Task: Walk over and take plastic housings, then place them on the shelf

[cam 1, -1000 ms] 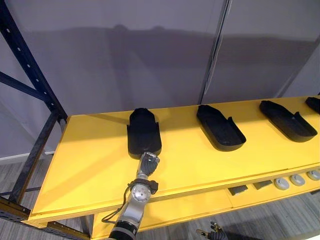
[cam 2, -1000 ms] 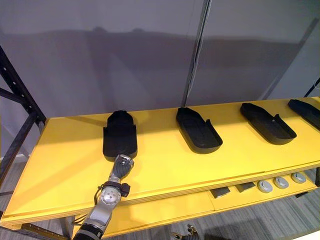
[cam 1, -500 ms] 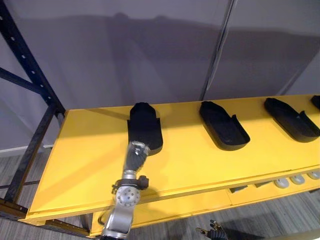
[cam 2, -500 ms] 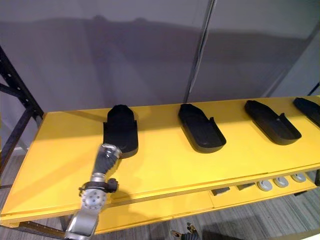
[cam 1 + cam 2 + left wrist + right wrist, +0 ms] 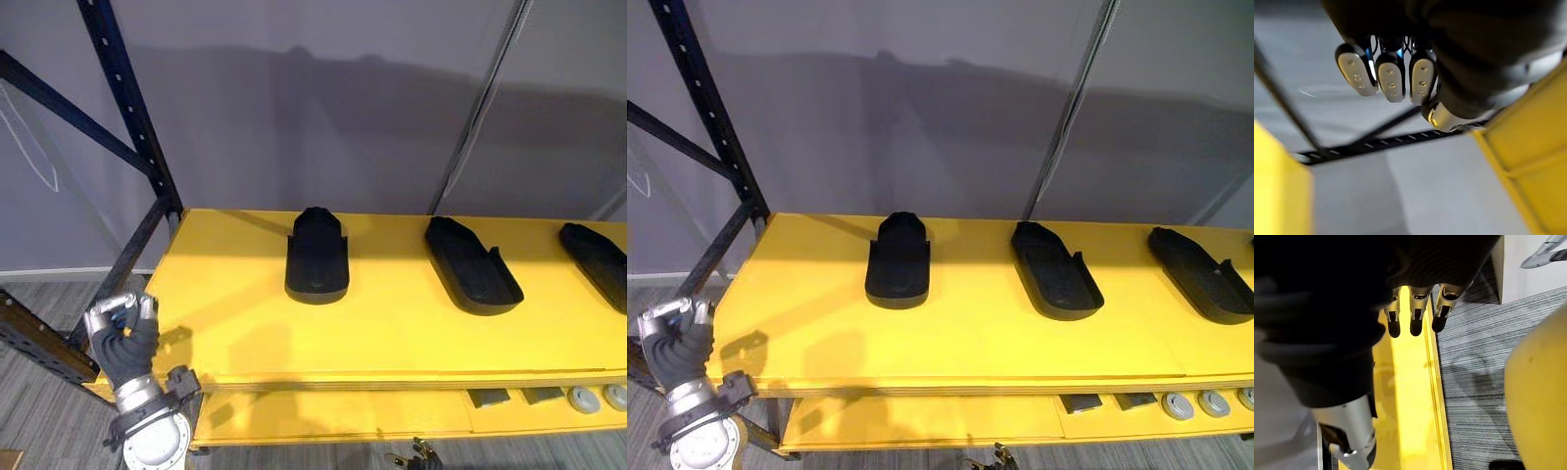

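Three black plastic housings lie in a row on the yellow shelf: the leftmost housing, the middle housing, and the right housing at the picture's edge. My left hand hangs off the shelf's left front corner, well apart from the leftmost housing. Its fingers are curled and hold nothing. My right hand hangs low beside the shelf's yellow edge, with straight fingers and nothing in it.
A dark blue rack upright with a diagonal brace stands at the shelf's left end. A grey wall closes the back. Small grey parts lie on a lower yellow shelf at the right. Grey floor lies below.
My left hand has drawn back from the leftmost housing's near edge to beyond the shelf's left front corner, and its fingers have curled. The camera has swung left, so the rack upright shows more.
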